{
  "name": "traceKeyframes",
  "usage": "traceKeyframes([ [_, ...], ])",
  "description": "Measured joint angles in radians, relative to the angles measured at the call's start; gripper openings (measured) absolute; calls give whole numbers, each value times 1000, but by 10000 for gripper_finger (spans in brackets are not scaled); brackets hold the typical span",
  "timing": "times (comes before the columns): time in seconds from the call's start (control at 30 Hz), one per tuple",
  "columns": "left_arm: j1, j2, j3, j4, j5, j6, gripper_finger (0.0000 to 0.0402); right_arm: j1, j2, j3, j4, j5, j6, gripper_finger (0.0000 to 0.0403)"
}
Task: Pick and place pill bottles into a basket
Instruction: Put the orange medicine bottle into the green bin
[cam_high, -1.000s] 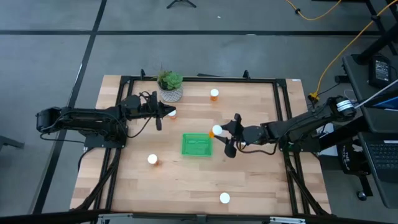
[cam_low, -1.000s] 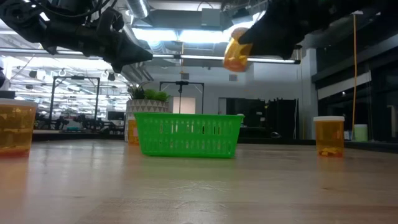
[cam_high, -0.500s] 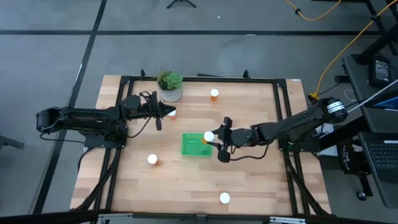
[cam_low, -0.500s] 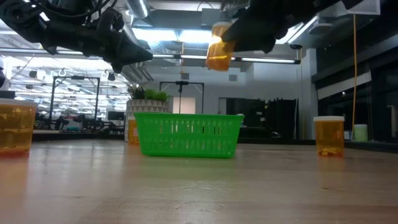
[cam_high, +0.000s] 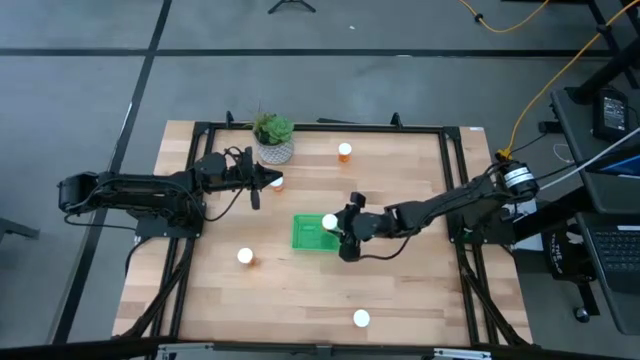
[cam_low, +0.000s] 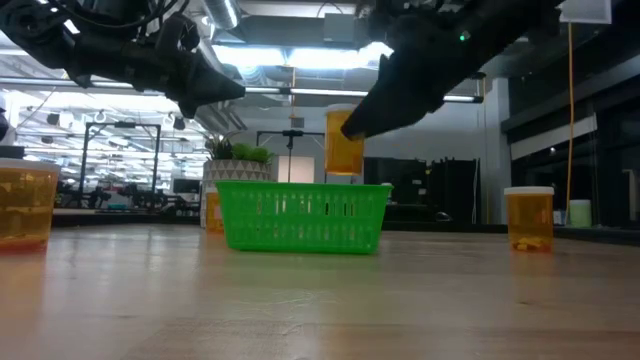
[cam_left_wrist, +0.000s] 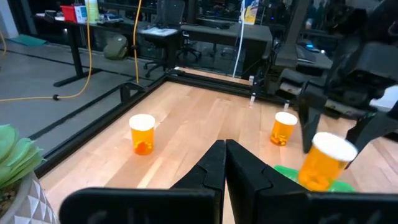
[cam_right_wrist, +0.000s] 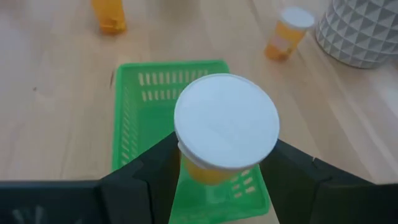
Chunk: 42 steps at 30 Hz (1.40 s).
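Note:
My right gripper is shut on an orange pill bottle with a white cap above the right part of the green basket. In the low view the pill bottle hangs just over the basket's rim. My left gripper is shut and empty, raised above the table beside the plant pot, close to a standing bottle. Three more bottles stand upright on the table: at the far side, near left and near edge. My right gripper pinches the bottle's orange body just below the cap between its two fingers, one on each side. The fingers come from the table's right, slanting down. The bottle stands upright in the hold, cap up, clear of the basket.
A potted plant in a white patterned pot stands at the far left, next to my left gripper. A black frame runs round the tabletop. The basket's left part is bare mesh.
My right gripper has carried the bottle toward the table's left, from beside the basket's right edge to over the basket, and has come down. The bottle, tilted before, now hangs upright close above the rim.

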Motion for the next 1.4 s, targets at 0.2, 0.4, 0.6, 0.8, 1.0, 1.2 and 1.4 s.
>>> traceKeyframes([
  [0.2, 0, 0, 0, 0, 0, -6, 6, -24, 26, 0, 1, 0, 20, 206],
  [0.4, 0, 0, 0, 0, 0, -6, 6, -24, 45, 0, -5, 0, 22, 206],
  [0.6, 0, 0, 0, 0, 0, -6, 6, -24, 61, 0, -11, 0, 26, 206],
  [0.8, 0, 0, 0, 0, 0, -6, 6, -24, 62, -1, -26, 0, 50, 206],
  [1.0, 0, 0, 0, 0, 0, -6, 6, -24, 62, -16, -3, 1, 62, 206],
  [1.2, 0, 0, 0, -1, 0, -6, 6, -24, 62, -83, 127, 0, 78, 206],
  [1.4, 0, 0, 0, -1, 0, -6, 6, -24, 62, -111, 156, 0, 78, 206],
])
